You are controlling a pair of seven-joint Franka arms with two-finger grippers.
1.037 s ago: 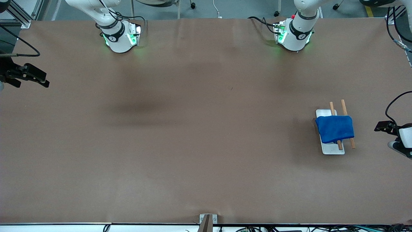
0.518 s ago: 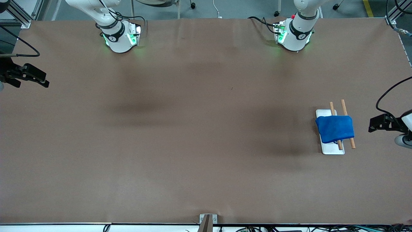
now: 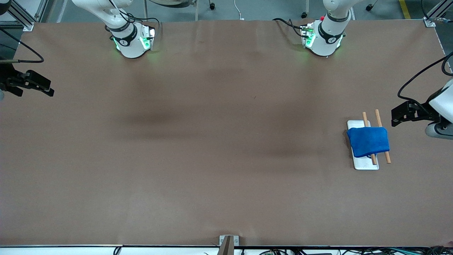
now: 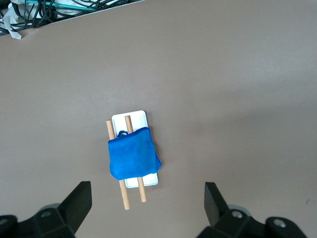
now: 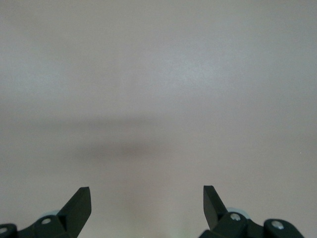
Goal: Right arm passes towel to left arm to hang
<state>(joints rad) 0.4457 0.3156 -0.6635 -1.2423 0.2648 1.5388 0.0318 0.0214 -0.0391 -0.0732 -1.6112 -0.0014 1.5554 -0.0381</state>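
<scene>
The blue towel (image 3: 368, 141) hangs folded over two wooden rods (image 3: 378, 117) of a small rack with a white base (image 3: 366, 163), near the left arm's end of the table. The left wrist view shows the towel (image 4: 132, 158) on the rods (image 4: 124, 198) from high above. My left gripper (image 4: 147, 191) is open and empty, up in the air over the table beside the rack; its hand (image 3: 407, 112) shows at the front view's edge. My right gripper (image 5: 147, 194) is open and empty over bare table at the right arm's end, where its hand (image 3: 32, 83) waits.
The brown table (image 3: 212, 141) carries only the rack. A metal bracket (image 3: 228, 242) sits at the table edge nearest the front camera. Cables (image 4: 59, 10) lie along the table's edge in the left wrist view.
The left arm's hand has moved from beside the towel's lower edge toward the bases' side of the table and slightly toward the rack. The towel and the right arm have not moved.
</scene>
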